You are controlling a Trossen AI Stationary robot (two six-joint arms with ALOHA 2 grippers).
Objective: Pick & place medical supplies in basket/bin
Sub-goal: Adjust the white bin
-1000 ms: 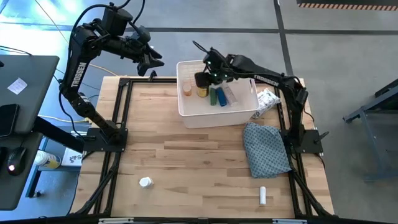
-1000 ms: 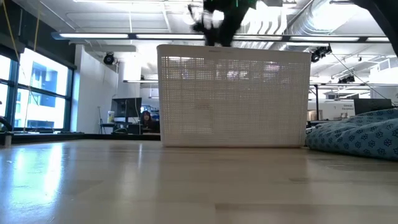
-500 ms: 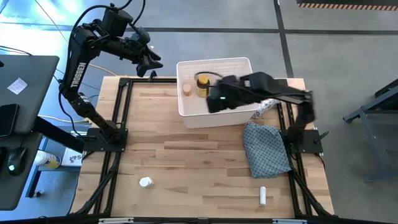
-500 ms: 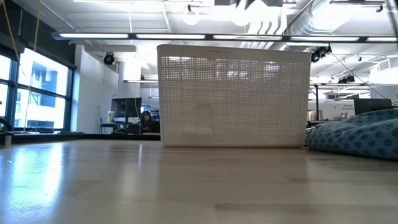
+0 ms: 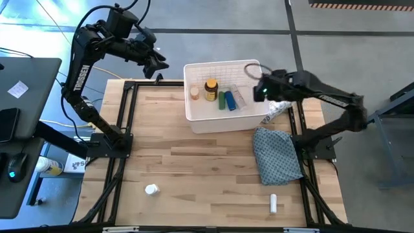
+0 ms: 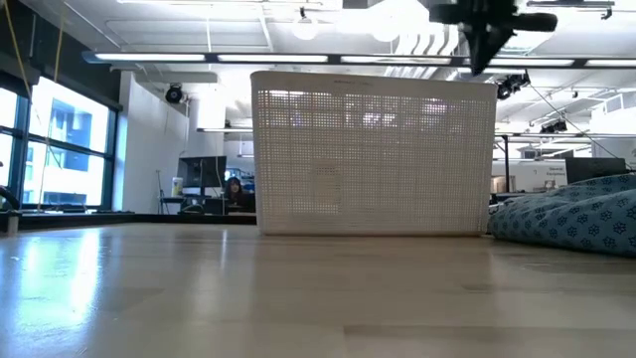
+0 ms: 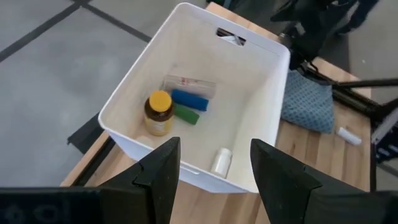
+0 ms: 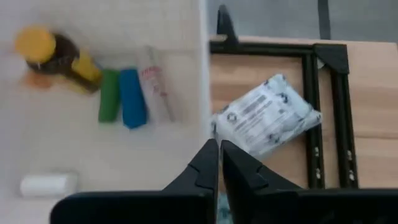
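black right hand (image 5: pixel 260 91), fingers pressed together and empty, hangs above the white lattice plastic bin's (image 5: pixel 194 115) right rim; the left hand (image 5: pixel 157 65) is half-open, empty.

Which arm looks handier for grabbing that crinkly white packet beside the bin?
Probably the right: its shut gripper hovers at the white lattice bin's right rim, near the crinkly white packet. The left gripper waits beyond the table's far-left corner.

The right arm reaches in from the table's right edge, its right gripper (image 5: pixel 259 90) raised, dark fingers (image 8: pixel 211 165) pressed together, empty; the left arm is folded high at the far-left corner, left gripper (image 5: pixel 157 65) parted
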